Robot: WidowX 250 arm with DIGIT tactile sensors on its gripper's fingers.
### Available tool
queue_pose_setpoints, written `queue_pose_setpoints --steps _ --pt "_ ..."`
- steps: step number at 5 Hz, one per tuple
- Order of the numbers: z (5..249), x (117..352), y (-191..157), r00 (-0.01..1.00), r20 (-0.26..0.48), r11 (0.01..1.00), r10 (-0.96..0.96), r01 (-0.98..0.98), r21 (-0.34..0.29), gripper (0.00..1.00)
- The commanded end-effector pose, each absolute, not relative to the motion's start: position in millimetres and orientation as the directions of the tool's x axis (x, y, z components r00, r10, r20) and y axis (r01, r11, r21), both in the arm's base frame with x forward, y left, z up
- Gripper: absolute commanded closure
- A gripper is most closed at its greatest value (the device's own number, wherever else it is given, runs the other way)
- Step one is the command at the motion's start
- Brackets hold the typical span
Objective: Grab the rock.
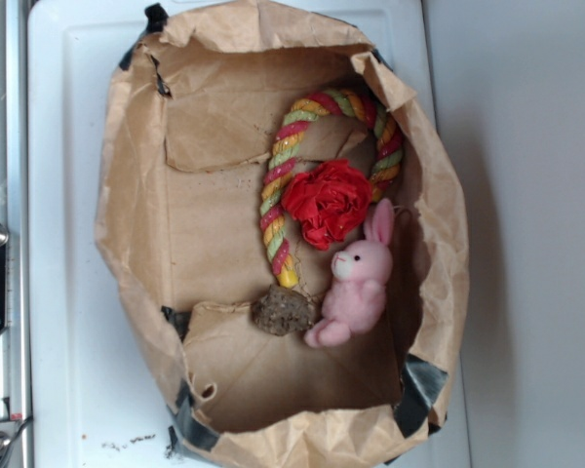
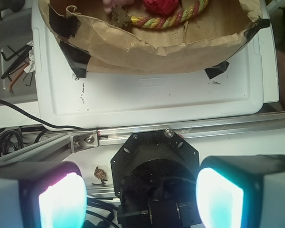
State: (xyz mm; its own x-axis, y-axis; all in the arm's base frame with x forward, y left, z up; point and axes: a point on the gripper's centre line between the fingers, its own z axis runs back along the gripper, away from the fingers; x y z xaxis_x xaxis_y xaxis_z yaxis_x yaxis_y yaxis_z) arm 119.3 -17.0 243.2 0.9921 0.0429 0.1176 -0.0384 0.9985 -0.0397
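Observation:
The rock is a small rough brown-grey lump on the floor of an open brown paper bag. It touches the end of a coloured rope and lies beside the pink plush bunny. In the wrist view the rock shows at the top edge, inside the bag. My gripper is open, its glowing pads wide apart with nothing between them. It hangs over the robot's black base, well short of the bag. The exterior view does not show the gripper.
A red fabric rose rests inside the rope loop above the bunny. The bag sits on a white tray with crumpled upright walls and black tape at its corners. An aluminium rail runs between base and tray. Allen keys lie left.

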Motion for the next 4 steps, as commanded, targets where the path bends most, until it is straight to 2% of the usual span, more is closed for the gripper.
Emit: queue_pose_setpoints --steps 1,2,4 --pt "243 119 -17 0.992 0.118 0.998 0.043 -0.038 -0.040 0.00" --pt "242 146 -38 0.986 0.168 1.000 0.001 0.001 -0.009 0.00" --pt "237 193 -55 0.971 0.237 0.998 -0.043 0.050 -0.025 0.00"
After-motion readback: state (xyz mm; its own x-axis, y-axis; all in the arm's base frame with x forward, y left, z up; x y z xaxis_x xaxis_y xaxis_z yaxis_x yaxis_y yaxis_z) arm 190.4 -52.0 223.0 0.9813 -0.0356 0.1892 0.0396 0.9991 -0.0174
